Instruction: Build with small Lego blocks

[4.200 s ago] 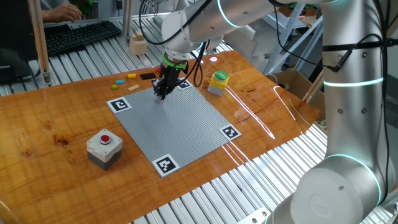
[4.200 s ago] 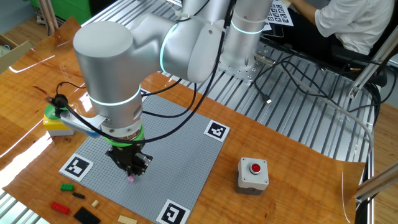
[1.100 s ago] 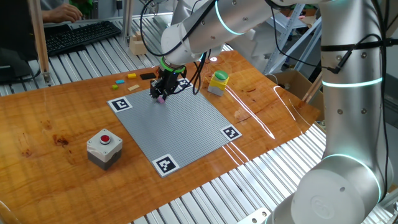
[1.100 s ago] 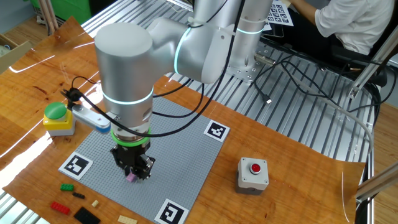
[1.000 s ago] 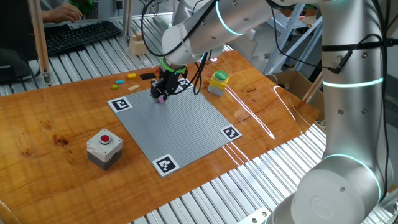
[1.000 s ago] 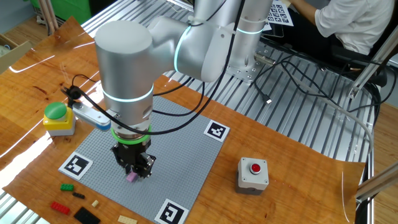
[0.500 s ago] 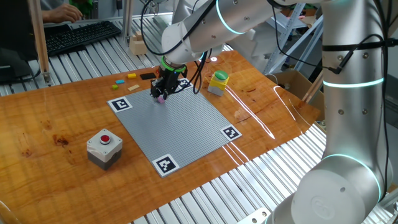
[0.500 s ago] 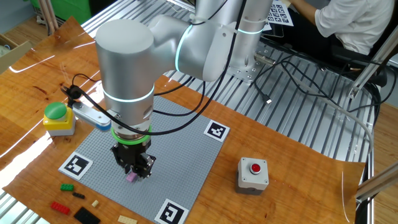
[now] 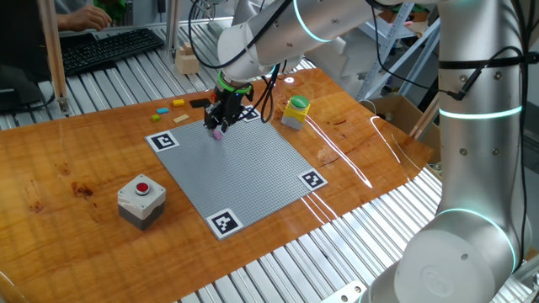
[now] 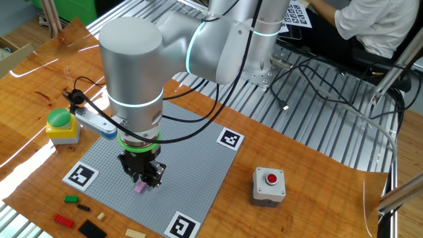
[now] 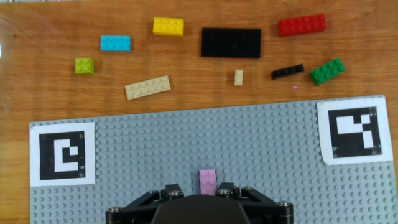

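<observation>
While one fixed view shows our gripper (image 9: 217,126) open just above the pink brick (image 9: 217,132) on the baseplate (image 9: 244,172), slightly raised since half a second ago, the other confirms it, and the hand view warns that misaligned studs could jam seating.

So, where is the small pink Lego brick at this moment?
In the hand view, the small pink Lego brick sits on the grey studded baseplate, right at the two-finger gripper, roughly midway between the two black-and-white marker tags.
</observation>
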{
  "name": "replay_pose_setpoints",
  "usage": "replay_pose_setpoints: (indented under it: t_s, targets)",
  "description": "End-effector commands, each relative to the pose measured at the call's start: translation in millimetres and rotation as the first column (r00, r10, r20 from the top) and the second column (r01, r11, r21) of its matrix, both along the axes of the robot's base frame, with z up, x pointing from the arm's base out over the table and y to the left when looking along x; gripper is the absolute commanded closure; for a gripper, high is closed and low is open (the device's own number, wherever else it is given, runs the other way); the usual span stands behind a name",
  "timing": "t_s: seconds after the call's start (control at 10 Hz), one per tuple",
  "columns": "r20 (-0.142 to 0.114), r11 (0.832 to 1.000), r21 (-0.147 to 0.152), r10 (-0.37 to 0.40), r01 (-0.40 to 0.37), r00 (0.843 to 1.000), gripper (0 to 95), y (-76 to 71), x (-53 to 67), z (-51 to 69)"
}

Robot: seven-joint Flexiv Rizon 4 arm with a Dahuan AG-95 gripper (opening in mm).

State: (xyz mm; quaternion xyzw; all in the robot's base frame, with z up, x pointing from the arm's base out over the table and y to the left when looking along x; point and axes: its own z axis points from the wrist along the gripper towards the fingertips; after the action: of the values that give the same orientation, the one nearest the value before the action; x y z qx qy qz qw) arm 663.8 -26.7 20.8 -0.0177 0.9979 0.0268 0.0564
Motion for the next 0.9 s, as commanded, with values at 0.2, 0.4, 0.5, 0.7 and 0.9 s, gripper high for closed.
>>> replay_pose_setpoints:
  t_s: [0.2, 0.4, 0.5, 0.7, 0.9]
  targets:
    - [0.000, 1.000, 0.005, 0.015, -0.015, 1.000, 95.0, 0.2, -0.3, 0.7]
    - [0.003, 1.000, 0.004, 0.029, -0.029, 1.000, 95.0, 0.2, -0.3, 0.7]
    - [0.005, 1.000, 0.003, 0.029, -0.029, 1.000, 95.0, 0.2, -0.3, 0.7]
    - [0.008, 1.000, 0.005, 0.022, -0.022, 1.000, 95.0, -0.2, -0.2, 1.0]
    - [0.008, 1.000, 0.004, 0.026, -0.026, 1.000, 95.0, -2.2, -0.1, 1.9]
